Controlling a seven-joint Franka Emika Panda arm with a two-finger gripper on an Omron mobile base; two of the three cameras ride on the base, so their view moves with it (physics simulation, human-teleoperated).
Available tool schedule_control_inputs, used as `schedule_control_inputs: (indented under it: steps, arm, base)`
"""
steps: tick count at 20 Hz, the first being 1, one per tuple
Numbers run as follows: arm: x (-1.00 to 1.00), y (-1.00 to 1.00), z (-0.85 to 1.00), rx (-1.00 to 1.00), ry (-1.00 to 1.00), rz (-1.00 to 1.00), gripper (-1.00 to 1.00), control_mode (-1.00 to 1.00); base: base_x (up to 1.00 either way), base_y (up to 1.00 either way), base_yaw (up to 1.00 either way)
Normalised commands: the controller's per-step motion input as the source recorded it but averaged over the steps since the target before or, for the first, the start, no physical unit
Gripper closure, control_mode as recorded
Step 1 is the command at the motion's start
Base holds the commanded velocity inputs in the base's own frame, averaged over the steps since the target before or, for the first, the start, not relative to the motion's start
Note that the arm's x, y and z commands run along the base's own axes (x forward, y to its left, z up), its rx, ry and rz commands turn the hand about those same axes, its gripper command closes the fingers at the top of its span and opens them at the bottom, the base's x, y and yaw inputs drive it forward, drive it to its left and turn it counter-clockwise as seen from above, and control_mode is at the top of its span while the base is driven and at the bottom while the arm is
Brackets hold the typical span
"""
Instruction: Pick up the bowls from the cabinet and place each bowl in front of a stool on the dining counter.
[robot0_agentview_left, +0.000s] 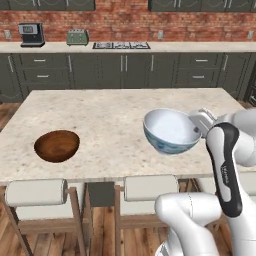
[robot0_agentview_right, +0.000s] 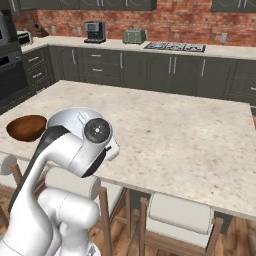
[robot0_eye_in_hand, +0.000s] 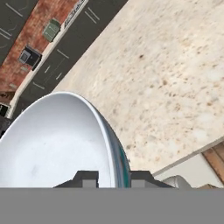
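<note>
Gripping the white bowl by its rim, my claw is clenched on it, holding it tilted above the surface near the stools' edge; the wooden bowl sits left on that surface.

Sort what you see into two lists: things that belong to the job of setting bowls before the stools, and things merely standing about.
Belongs to the job:
- white bowl, held at its rim by the end effector
- wooden bowl
- dining counter
- stools

Standing about:
- coffee machine
- toaster
- hob
</note>
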Motion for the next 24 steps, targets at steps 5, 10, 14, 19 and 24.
schedule_control_inputs:
  steps: [5, 10, 14, 19, 24]
  arm:
    - [0.29, 0.0, -0.06, -0.04, 0.02, 0.0, 1.0, -1.0]
    - [0.12, 0.0, -0.24, -0.17, 0.0, -0.03, 1.0, -1.0]
    - [0.14, 0.0, -0.23, -0.13, 0.0, -0.02, 1.0, -1.0]
    - [0.31, 0.0, -0.2, 0.0, 0.0, 0.0, 1.0, -1.0]
    - [0.4, 0.0, -0.24, 0.0, 0.0, 0.0, 1.0, -1.0]
  base:
    - [0.0, 0.0, 0.0]
    - [0.0, 0.0, 0.0]
    - [0.0, 0.0, 0.0]
    - [0.0, 0.0, 0.0]
    - [0.0, 0.0, 0.0]
